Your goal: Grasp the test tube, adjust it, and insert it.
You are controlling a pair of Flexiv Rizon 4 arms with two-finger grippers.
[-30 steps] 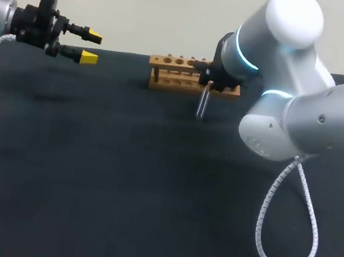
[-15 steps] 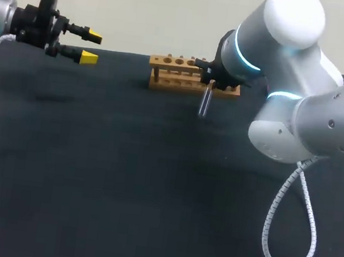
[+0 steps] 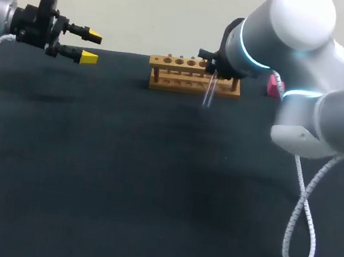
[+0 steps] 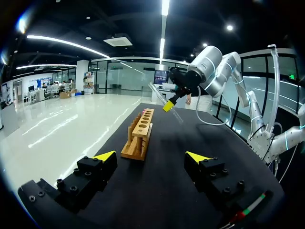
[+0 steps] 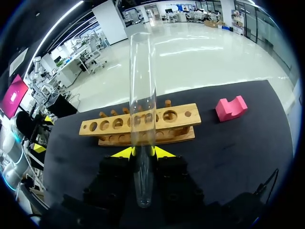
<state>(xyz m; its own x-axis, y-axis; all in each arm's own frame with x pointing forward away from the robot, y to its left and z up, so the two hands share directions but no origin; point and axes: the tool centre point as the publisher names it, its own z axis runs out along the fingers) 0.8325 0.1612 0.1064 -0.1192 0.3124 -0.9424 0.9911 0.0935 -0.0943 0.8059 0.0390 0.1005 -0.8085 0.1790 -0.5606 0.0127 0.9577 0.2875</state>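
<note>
The right gripper, clamping the clear glass test tube, is raising it toward the holed wooden rack at upper centre, nearing insertion; the left gripper is idling open, upper left.

Head camera overlooks from behind — both wrist cameras face the rack.

The left gripper hangs in the air over the far left side of the black table. Its two yellow tips stand apart with nothing between them. A wooden rack with round holes sits at the back of the table. The big white right arm reaches over it. The right gripper holds a clear test tube, which hangs down in front of the rack. A pink block peeks out behind the arm.
</note>
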